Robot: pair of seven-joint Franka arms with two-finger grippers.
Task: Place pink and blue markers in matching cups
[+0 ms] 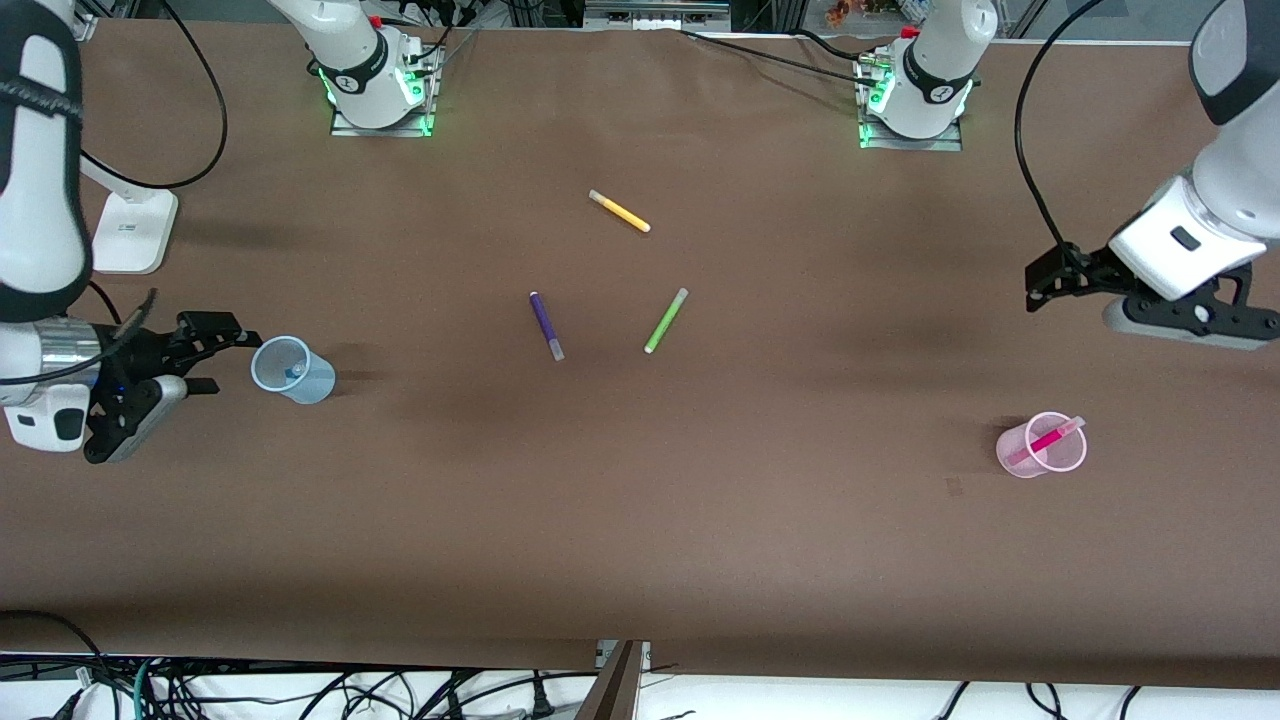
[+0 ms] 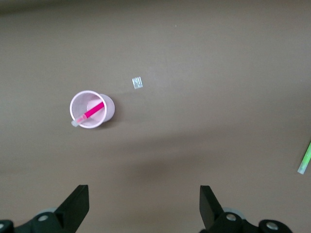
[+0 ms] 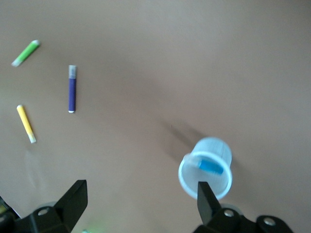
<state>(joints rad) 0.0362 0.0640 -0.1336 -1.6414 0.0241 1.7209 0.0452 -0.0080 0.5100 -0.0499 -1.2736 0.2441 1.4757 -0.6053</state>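
The pale pink cup (image 1: pixel 1030 462) stands toward the left arm's end of the table with the pink marker (image 1: pixel 1048 439) leaning inside it. The wrist view shows the same cup (image 2: pixel 110 108) and marker (image 2: pixel 91 112). The light blue cup (image 1: pixel 310 382) stands toward the right arm's end, with the blue marker (image 1: pixel 293 373) inside; the right wrist view shows this cup (image 3: pixel 215 147) and marker (image 3: pixel 210 166). My left gripper (image 1: pixel 1038 285) is open and empty above the table, farther from the front camera than the pink cup (image 2: pixel 144 194). My right gripper (image 1: pixel 222 355) is open and empty beside the blue cup (image 3: pixel 141 189).
A yellow marker (image 1: pixel 620 211), a dark purple marker (image 1: pixel 546 325) and a lime green marker (image 1: pixel 666 320) lie mid-table. A white stand (image 1: pixel 130 230) is at the right arm's end. A small tape patch (image 1: pixel 953 486) lies near the pink cup.
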